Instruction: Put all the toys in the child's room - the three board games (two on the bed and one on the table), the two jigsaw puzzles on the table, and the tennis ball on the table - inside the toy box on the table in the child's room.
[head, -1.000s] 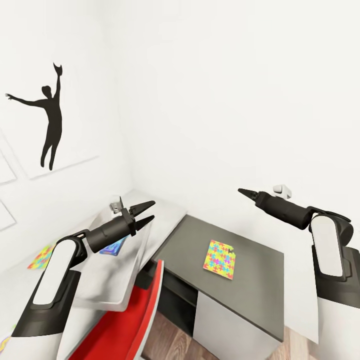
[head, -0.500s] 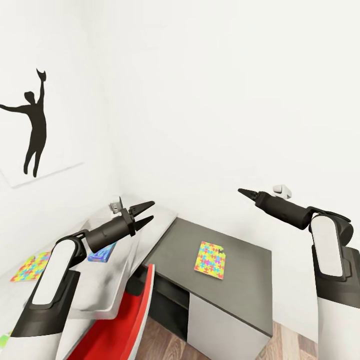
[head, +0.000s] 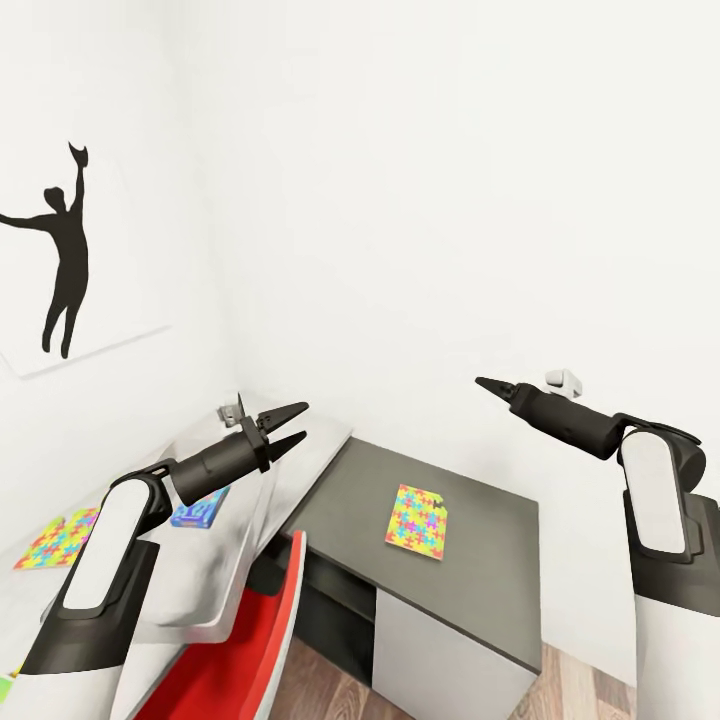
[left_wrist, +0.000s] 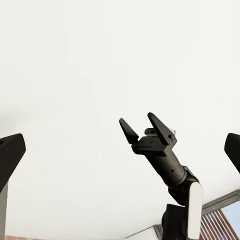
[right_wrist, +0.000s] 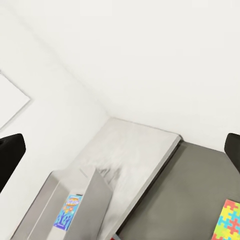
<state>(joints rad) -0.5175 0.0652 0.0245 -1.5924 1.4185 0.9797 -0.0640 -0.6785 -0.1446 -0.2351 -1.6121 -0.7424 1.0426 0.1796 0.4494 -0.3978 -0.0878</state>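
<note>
**Both arms raised, grippers empty, over a corner desk**

A red-seated chair (head: 250, 640) stands at 7 o'clock, tucked against the desk with its back edge just beside the joint of the two desk sections. A multicolour jigsaw-patterned sheet (head: 417, 521) lies flat on the lower dark grey cabinet section (head: 490, 570), clear of its edges. On the pale grey mottled desk top (head: 300, 450), a small blue multicolour game box (head: 197, 507) sits partly behind the left arm, and a second jigsaw-patterned sheet (head: 55, 537) lies toward 9 o'clock. The right wrist view shows the blue box lying inside a pale grey bin with sloped walls (right_wrist: 97, 192).

White walls meet in a corner at 11 o'clock; a black silhouette picture of a reaching figure (head: 62, 255) hangs at 10 o'clock. Wood-plank floor (head: 330, 690) shows at 6 o'clock.

The left gripper (head: 290, 425) hangs above the pale top, fingers parted, grasping nothing. The right gripper (head: 487, 384), seen open and empty in the left wrist view, hangs in free air above the cabinet.
</note>
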